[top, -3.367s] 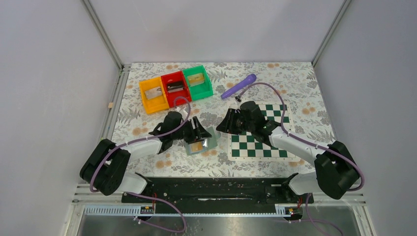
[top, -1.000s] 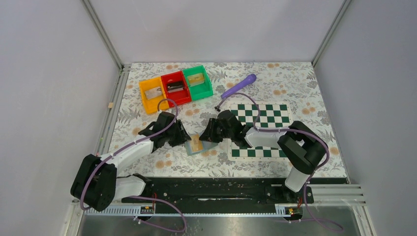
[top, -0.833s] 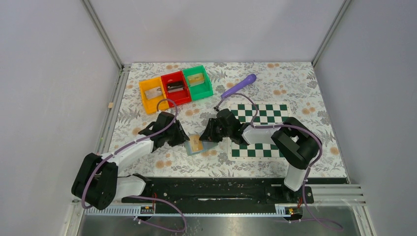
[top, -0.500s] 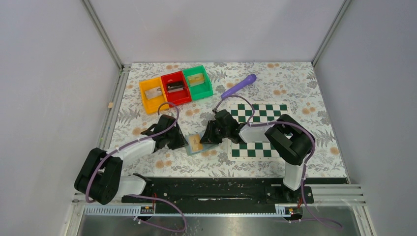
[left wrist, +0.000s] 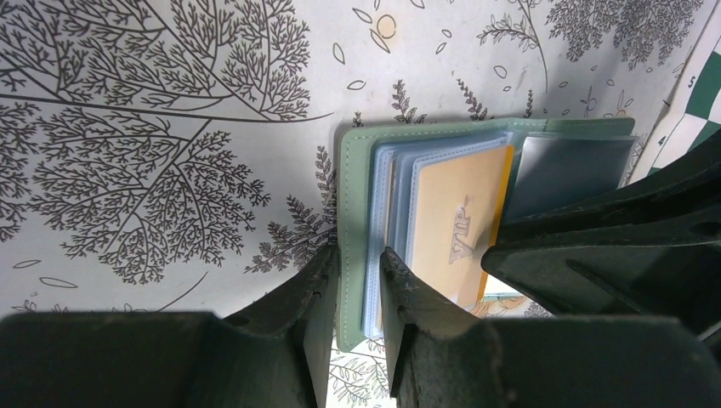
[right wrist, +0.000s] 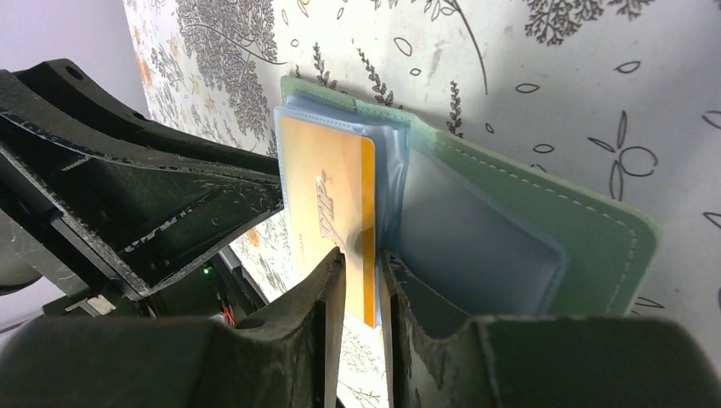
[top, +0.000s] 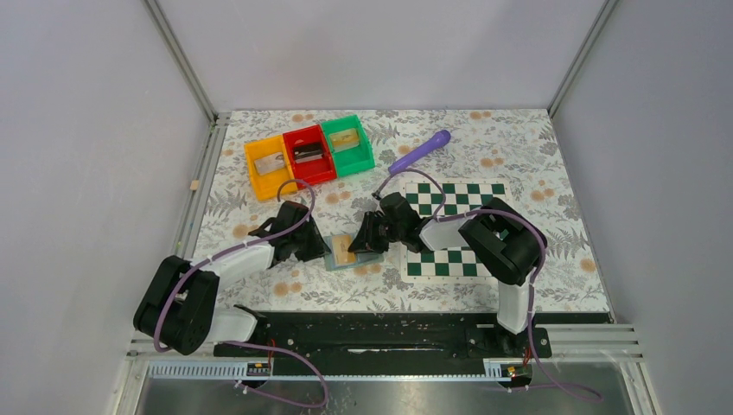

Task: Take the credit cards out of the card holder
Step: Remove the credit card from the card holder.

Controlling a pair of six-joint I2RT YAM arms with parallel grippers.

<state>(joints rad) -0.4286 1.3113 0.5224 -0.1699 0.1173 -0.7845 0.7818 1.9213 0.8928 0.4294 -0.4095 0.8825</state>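
Contact is now made with the card holder (left wrist: 353,212) from both sides. The holder is spread open on the table (top: 519,147), about midway between the left and right edges and nearer to the near edge, just beside the left edge of the chessboard (top: 467,194). A yellow credit card (left wrist: 459,229) is seen against its left half; it is still inside a sleeve.

One second ago the left gripper (left wrist: 357,263) was held with wider jaws at the left side of the holder. Now its jaws are pressed on the teal left cover edge, one finger on each side of it. The right gripper (right wrist: 361,259) was placed by the left edge of the chessboard some seconds ago, close to the holder. It has been brought to the holder, and the long edge of the card is between its closing jaws.

The holder itself has been kept at almost the same place. The orange bin (top: 252,169), red bin (top: 290,143) and green bin (top: 367,151) toward the far left corner, and the purple tool (top: 421,151) beside them, are unchanged.
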